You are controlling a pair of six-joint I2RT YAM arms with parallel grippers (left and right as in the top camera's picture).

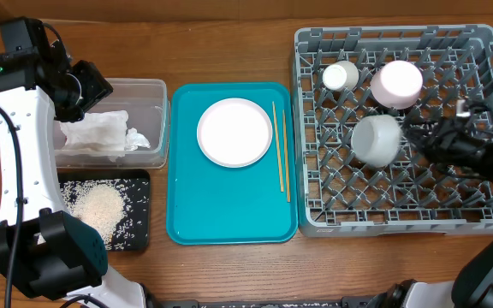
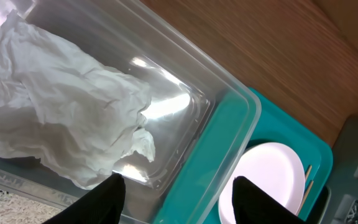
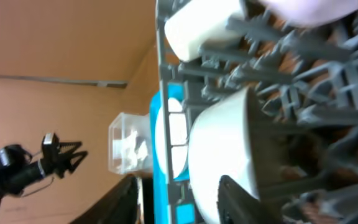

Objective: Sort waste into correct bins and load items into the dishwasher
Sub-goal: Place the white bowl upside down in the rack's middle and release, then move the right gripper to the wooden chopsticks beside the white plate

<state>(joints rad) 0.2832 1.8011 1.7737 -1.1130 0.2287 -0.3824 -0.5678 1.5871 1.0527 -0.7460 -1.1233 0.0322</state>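
Observation:
The white napkin lies in the clear tub; it also shows in the left wrist view. My left gripper hangs open and empty over the tub's right end. Rice lies in the black tray. The plate and the two chopsticks lie on the teal tray. The cup, pink bowl and grey-blue bowl sit in the grey dish rack. My right gripper is open beside the grey-blue bowl. No brown lump shows.
The teal tray lies between the tub and the rack. The left arm's base fills the table's front left corner. The rack's front end holds only pegs. Cables trail by the right arm inside the rack.

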